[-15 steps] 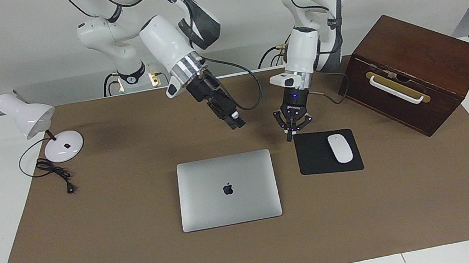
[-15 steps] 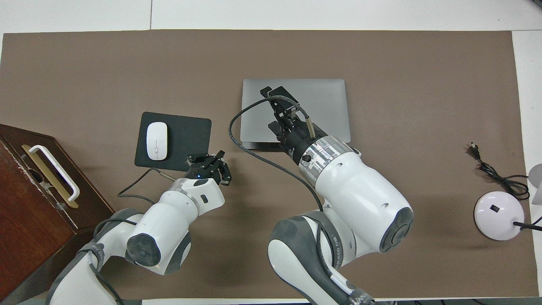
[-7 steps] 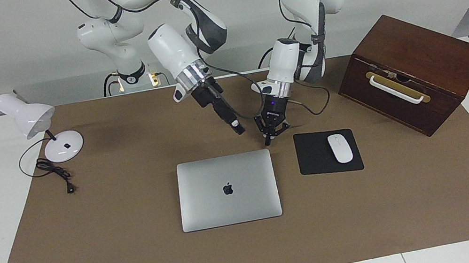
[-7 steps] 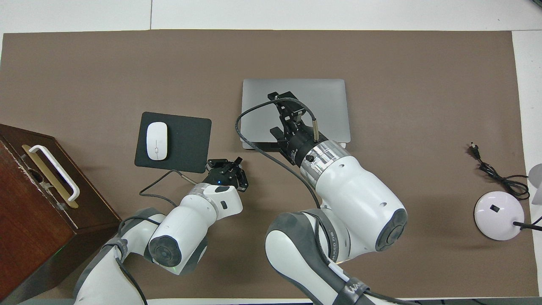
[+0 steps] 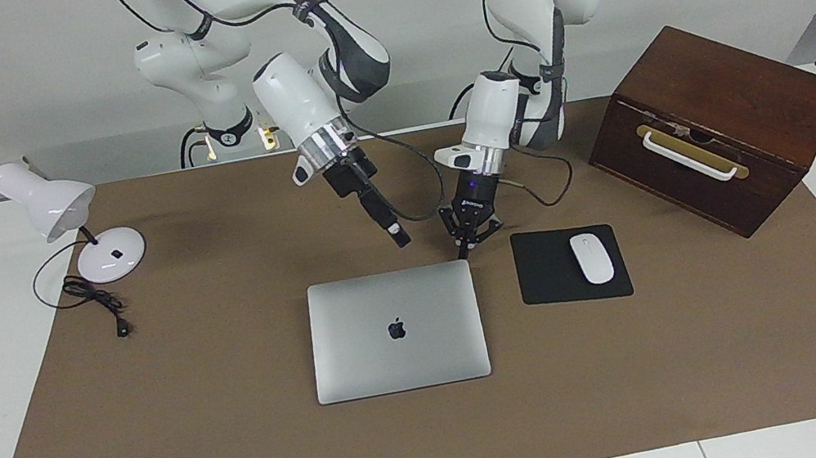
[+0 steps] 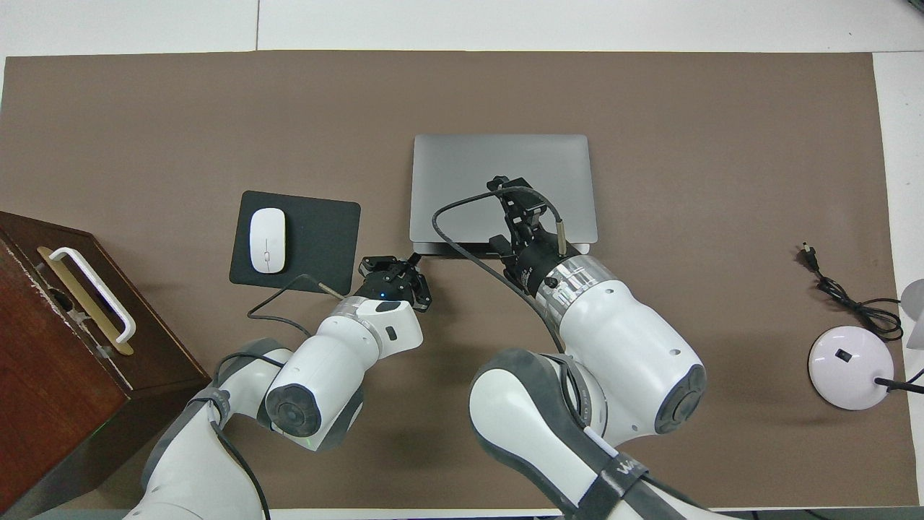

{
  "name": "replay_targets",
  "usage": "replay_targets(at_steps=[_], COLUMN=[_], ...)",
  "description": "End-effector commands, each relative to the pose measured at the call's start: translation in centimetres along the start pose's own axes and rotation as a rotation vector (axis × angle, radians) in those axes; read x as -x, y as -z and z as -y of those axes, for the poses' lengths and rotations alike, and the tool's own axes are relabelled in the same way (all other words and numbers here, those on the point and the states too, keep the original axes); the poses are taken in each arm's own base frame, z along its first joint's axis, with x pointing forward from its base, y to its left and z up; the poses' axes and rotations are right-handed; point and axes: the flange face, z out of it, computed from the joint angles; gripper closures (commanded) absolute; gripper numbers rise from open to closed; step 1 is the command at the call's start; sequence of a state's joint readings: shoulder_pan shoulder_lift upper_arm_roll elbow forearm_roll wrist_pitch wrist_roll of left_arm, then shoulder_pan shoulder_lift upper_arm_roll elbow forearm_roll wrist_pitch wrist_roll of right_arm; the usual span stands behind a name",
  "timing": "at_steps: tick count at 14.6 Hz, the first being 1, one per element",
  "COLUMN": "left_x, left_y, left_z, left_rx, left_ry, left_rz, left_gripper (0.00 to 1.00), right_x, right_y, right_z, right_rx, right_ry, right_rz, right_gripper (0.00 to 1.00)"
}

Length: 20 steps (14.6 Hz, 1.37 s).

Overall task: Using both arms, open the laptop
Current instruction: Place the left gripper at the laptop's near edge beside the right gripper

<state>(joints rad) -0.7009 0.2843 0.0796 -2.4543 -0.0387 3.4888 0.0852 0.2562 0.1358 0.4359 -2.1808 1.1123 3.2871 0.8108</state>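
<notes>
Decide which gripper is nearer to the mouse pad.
Left. The left gripper hangs over the mat between the laptop and the mouse pad; the right gripper hangs by the laptop's edge nearest the robots.

Laptop (image 5: 395, 330) lies flat mid-table, lid down. Mouse pad (image 5: 554, 271) just beside it toward the left arm's end, at 3 o'clock in the facing view; mouse (image 5: 592, 258) on the pad. Wooden box (image 5: 714, 124) at 2 o'clock from the pad, nearer the robots. Lamp (image 5: 76, 226) at 10 o'clock from the laptop, at the right arm's end; its cord (image 5: 97, 302) lies beside the base.
</notes>
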Motion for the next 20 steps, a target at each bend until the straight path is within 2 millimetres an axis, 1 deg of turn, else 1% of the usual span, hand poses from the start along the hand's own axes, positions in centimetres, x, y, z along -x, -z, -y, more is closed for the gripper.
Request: replay_targets(at_steps=[1,7,11,15,16,19,20], left_x=[-0.8,-1.7,-1.6,-1.7,-1.7,-1.5,-1.6], left_y=[-0.9,-1.5,-1.8,-2.4,-2.5,-2.7,-2.7], left_z=[0.3,0.8,1.1,1.6,1.5,2.0,2.1], left_rx=[-0.009,-0.017,-0.020,-0.028,-0.026,-0.033,-0.034], left_ry=[0.023,0.036,0.043,0.048,0.046,0.054,0.055], left_rz=[-0.020,-0.035,-0.031,-0.032,-0.031,-0.027,-0.027], left_gripper=[1.00,1.00,1.00,1.00,1.00,1.00,1.00], right_x=[-0.8,-1.3,-1.4,-1.5,-1.6,-1.8,-2.0], right_y=[0.9,0.3,-0.3,-1.3,-1.5,-2.2,-2.8], right_z=[-1.0,-1.6,-2.0,-2.3,-2.5,-3.0,-3.4], right_rx=[-0.001,0.016,0.027,0.032,0.037,0.052,0.063], right_ry=[0.019,0.021,0.019,0.016,0.016,0.022,0.021], right_rz=[-0.028,-0.033,-0.035,-0.041,-0.042,-0.043,-0.044], right_gripper=[0.00,0.00,0.00,0.00,0.00,0.00,0.00])
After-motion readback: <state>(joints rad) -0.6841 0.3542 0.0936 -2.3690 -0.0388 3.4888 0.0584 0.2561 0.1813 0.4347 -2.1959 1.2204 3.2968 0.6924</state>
